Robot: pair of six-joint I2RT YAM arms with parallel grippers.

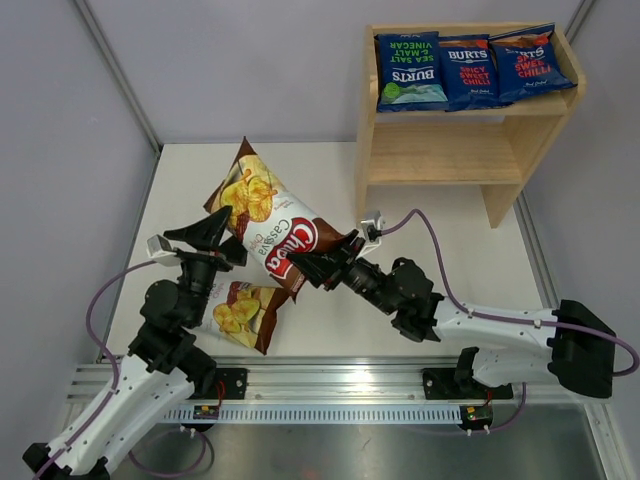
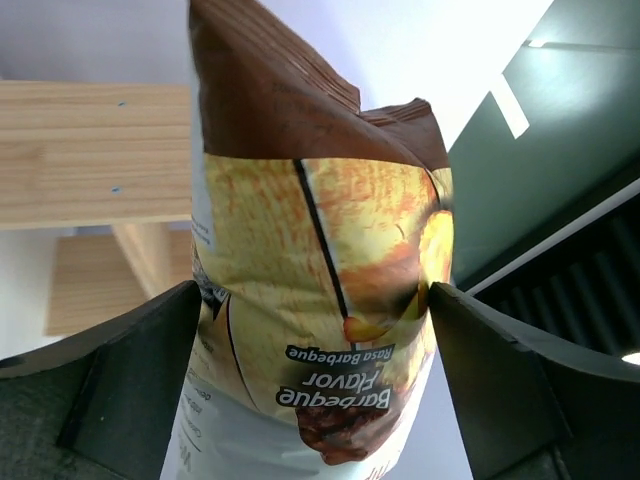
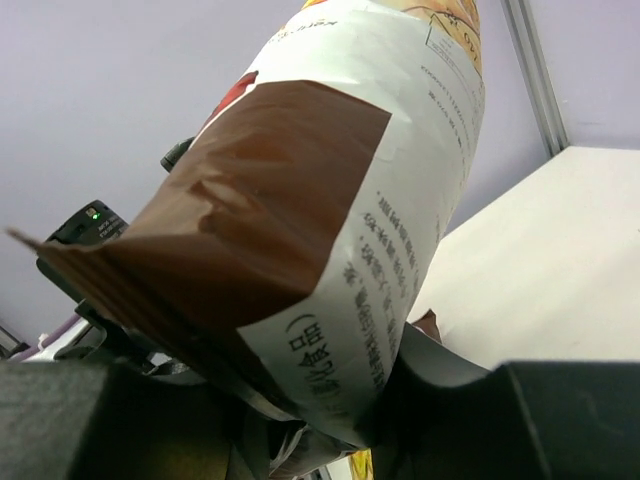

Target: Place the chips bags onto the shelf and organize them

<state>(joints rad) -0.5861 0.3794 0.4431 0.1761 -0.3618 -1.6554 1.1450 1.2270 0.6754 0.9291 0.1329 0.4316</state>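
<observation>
Right tool (image 1: 305, 268) clamped on brown end of raised Chuba bag (image 1: 262, 205), left tool (image 1: 222, 238) wide astride it, open bench (image 1: 330, 180) ahead to shelf (image 1: 440, 150)

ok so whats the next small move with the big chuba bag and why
Probably back the left gripper off: it stands open either side of the Chuba bag, while the right gripper is clamped on its brown end, so the right one can carry it alone.

My left gripper (image 2: 315, 292) is standing wide, its fingers (image 2: 130, 380) flanking a chips bag (image 2: 320, 250) that is pointing its brown end away, "Barbeque Flavor" lettering reading upside down. The wooden shelf (image 2: 95, 150) is showing beyond, left.
</observation>
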